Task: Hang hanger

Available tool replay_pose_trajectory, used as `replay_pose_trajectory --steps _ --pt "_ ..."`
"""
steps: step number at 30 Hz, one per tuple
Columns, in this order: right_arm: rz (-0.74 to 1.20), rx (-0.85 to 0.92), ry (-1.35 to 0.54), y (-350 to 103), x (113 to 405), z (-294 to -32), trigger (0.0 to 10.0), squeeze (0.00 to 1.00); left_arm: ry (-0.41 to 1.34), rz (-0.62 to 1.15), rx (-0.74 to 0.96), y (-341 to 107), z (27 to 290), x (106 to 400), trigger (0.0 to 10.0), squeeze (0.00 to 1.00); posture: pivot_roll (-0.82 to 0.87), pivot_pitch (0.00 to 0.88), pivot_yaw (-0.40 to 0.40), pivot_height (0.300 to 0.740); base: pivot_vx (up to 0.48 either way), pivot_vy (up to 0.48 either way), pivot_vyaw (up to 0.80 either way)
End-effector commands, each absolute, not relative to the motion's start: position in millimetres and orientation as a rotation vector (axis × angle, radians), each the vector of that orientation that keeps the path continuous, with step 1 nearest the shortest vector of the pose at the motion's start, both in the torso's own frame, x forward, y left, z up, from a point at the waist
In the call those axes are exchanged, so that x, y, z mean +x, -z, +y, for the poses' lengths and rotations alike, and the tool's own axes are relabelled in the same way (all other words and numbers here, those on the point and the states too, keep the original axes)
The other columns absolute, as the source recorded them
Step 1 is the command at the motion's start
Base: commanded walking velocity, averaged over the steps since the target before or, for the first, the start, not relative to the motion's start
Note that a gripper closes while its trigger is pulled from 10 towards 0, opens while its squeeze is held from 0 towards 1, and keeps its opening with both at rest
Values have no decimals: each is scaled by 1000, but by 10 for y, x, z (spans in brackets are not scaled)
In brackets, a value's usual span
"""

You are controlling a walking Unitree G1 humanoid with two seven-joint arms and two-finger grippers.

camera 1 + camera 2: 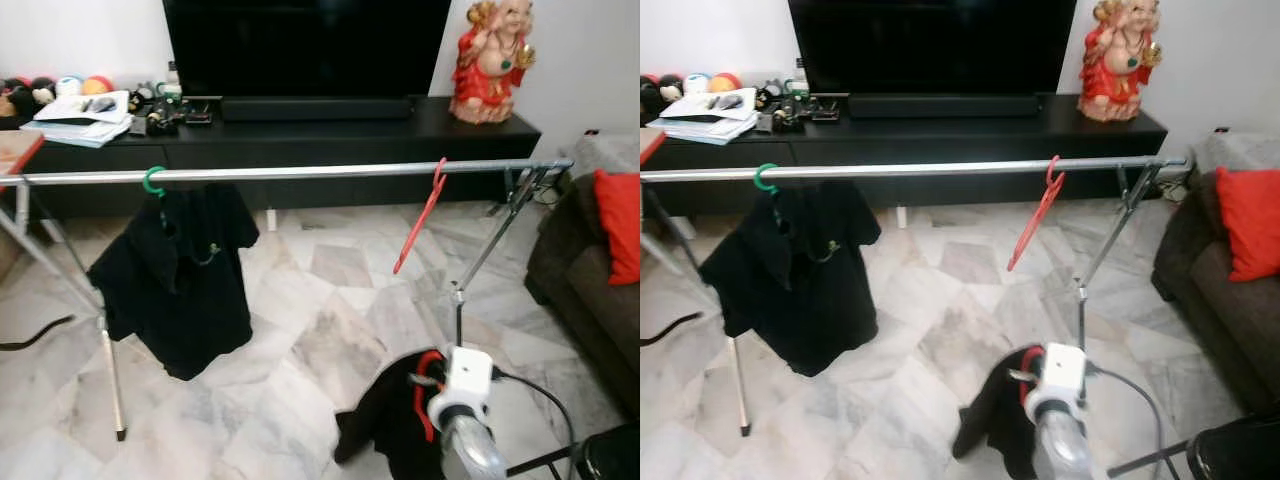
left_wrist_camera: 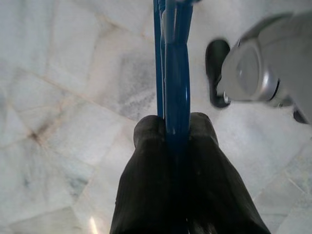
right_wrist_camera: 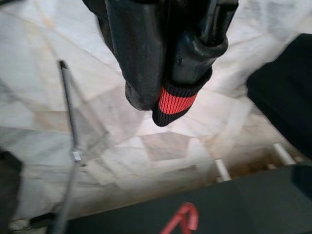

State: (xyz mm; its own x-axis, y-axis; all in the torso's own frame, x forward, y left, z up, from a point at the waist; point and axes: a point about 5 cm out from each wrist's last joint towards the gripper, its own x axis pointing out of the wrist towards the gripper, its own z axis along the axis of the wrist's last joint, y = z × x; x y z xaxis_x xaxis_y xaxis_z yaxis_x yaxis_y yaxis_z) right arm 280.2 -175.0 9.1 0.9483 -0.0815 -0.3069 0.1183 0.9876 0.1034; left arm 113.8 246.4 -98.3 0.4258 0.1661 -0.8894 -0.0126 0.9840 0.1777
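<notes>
Right gripper [image 3: 165, 92] grips dark cloth with red stripe [image 1: 428, 395] (low, six o'clock); rail [image 1: 300, 173] waits. Left gripper [image 2: 175, 141] pinches blue hanger [image 2: 173, 63].

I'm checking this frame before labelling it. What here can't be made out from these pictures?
- Blue hanger: left wrist view shows it clamped by the left gripper; its hook and shape run off the top edge.
- Dark garment at the right gripper: head views cut it at the bottom edge, so whether a hanger is inside is unclear.
- Green hanger: its body is hidden under the black shirt.
- Small items on the TV cabinet: too small.
</notes>
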Motion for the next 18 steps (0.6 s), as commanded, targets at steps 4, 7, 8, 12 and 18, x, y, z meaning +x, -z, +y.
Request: replay_pose_trajectory --steps 4,7,8,12,18 --pt "268 137 93 -183 2881 -1704 10000 0 -120 1146 165 985 2511 1093 10000 0 108 33 -38 740 -262 0 0" --pt "268 137 84 -190 2894 -1679 10000 0 -121 1142 166 982 2510 1104 10000 0 111 28 -37 740 -262 0 0" --pt "267 139 81 -192 2898 -1673 10000 0 -121 1140 166 981 2506 1111 10000 0 111 28 -37 740 -262 0 0" --pt "264 144 73 -205 2911 -1659 10000 0 -121 1135 166 980 2495 1126 10000 0 112 24 -38 740 -262 0 0" --pt "263 148 62 -234 2951 -1651 10000 0 -117 1126 168 972 2475 1174 10000 0 111 27 -40 740 -264 0 0"
